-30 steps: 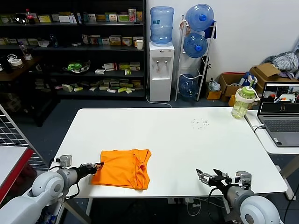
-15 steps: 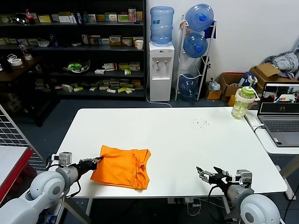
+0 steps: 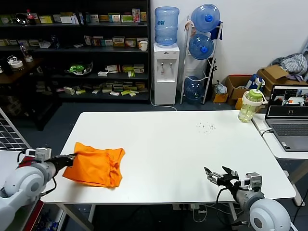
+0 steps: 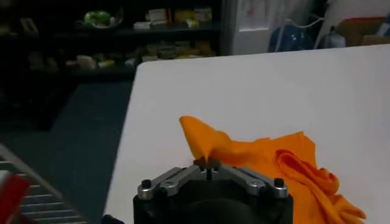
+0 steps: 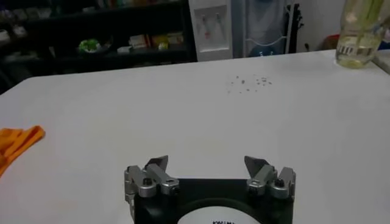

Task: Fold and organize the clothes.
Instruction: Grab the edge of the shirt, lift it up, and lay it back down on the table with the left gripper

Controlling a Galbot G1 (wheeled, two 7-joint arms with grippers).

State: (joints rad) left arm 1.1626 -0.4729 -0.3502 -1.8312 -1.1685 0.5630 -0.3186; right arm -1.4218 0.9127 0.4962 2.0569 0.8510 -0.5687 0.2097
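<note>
Orange T-shirt [image 3: 96,166] lies bunched at the near left edge of the white table [image 3: 192,144], its left corner lifted and pinched between the closed fingers of the left gripper [image 3: 71,156]. At the table's near right edge, the right gripper [image 3: 220,175] hovers with fingers spread apart, holding nothing.

Bare white tabletop [image 3: 173,144] offers open passage between crumpled orange T-shirt [image 3: 96,166] at its left edge and green-lidded bottle [image 3: 251,106] far right.
</note>
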